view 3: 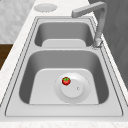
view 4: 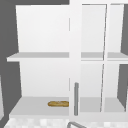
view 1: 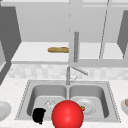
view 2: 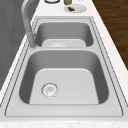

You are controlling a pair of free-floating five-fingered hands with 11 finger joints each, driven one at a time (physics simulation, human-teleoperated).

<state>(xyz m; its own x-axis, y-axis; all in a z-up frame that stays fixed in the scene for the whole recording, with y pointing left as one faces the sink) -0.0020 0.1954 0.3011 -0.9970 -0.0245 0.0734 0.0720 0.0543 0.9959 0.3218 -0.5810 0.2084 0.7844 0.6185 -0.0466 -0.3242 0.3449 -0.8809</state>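
Ease the left hand [view 1: 39, 115], finger set impossible to tell, from the front rim of the sink [view 1: 27, 87] sideways to the red ball [view 1: 67, 114] just beside it, sparing the tomato [view 1: 82, 108] behind.

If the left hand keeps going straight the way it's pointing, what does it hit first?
Probably the sink's front rim: the left hand hangs there, fingers seemingly pointing down. Depth is unclear, so this is a guess.
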